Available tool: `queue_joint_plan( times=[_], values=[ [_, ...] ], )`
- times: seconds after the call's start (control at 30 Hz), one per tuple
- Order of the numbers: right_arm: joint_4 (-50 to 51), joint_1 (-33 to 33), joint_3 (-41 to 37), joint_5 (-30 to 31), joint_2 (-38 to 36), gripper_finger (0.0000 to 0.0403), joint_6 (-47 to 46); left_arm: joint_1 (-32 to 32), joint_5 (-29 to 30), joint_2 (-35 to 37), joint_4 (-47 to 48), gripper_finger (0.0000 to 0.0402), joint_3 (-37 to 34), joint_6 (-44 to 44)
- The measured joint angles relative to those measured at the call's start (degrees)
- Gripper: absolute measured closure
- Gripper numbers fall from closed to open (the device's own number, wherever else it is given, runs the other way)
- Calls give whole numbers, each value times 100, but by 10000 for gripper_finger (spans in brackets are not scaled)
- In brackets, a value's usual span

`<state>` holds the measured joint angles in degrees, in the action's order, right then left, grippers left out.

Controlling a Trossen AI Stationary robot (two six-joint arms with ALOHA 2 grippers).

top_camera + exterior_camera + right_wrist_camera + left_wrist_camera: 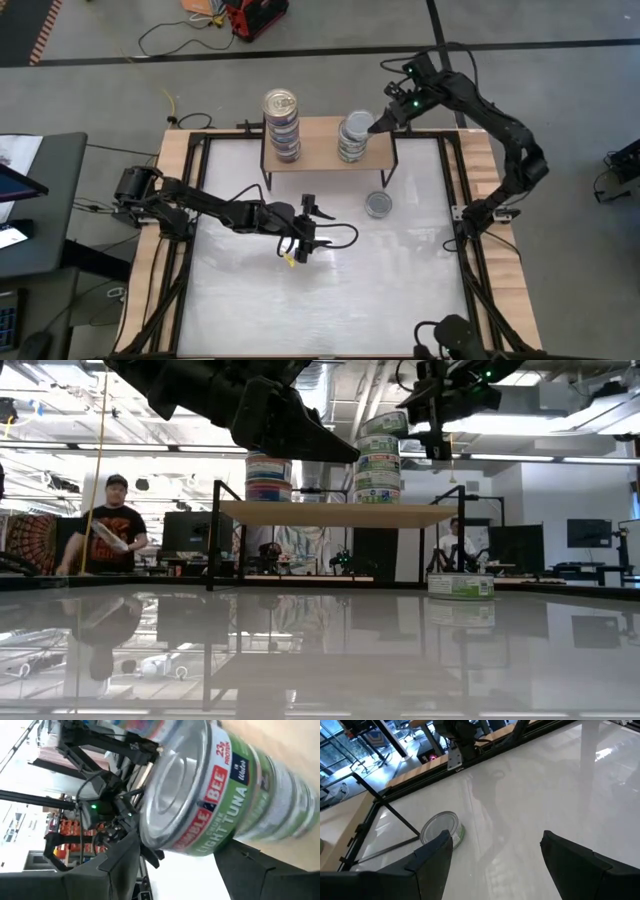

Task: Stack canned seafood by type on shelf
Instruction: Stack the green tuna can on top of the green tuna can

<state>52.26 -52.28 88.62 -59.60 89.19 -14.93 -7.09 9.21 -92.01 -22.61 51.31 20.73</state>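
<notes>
The shelf (322, 156) (330, 512) stands at the table's far edge and carries two stacks of cans. The gold-lidded stack (281, 124) (268, 478) is on its left part. The silver-lidded, green-labelled stack (353, 136) (378, 460) is on its right part. One more silver-lidded can (378, 204) (460, 584) (441, 828) rests flat on the table, near the shelf's right legs. My right gripper (377, 123) (182, 852) is open at the top can (200, 790) of the silver stack, its fingers at the can's right edge. My left gripper (303, 238) (495, 840) hovers open over the table's middle.
Thin black shelf legs (400, 820) stand close to the loose can. The white table top has a wooden frame (180, 150). People (108, 525) are in the room beyond the far edge. Bare table surface (330, 300) stretches toward the near edge.
</notes>
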Motion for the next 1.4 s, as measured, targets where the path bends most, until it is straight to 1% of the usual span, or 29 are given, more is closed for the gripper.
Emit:
queue_joint_plan(
  times=[0.13, 0.27, 0.63, 0.73, 1.0, 1.13, 1.23, 1.3, 1.4],
  values=[
    [1, 2, 140, 220, -7, 132, -48, 0, -1, 0, -33, 111, 0, 1],
    [106, 12, 231, 270, -5, 132, -144, 0, 0, 0, -28, 111, 0, -4],
    [166, 179, 239, 863, 13, 132, -300, 0, -1, 0, -44, 111, 0, 0],
    [137, 219, 239, 922, 13, 132, -409, 0, -2, 0, -77, 111, 0, 1],
    [157, 228, 241, 1006, 13, 132, -403, 0, -122, 0, -78, 111, 0, -13],
    [283, 144, 241, 1135, -65, 132, -55, 0, -120, 0, -79, 111, 0, -37],
    [566, 113, 241, 1659, -351, 132, 433, 0, -119, 0, -76, 111, 0, -45],
    [718, 163, 183, 2194, -630, 132, 716, 0, -115, 0, -80, 111, 0, -97],
    [566, 468, -134, 2844, -1114, 132, 798, 54, -94, 0, -79, 111, 0, -263]
  ],
)
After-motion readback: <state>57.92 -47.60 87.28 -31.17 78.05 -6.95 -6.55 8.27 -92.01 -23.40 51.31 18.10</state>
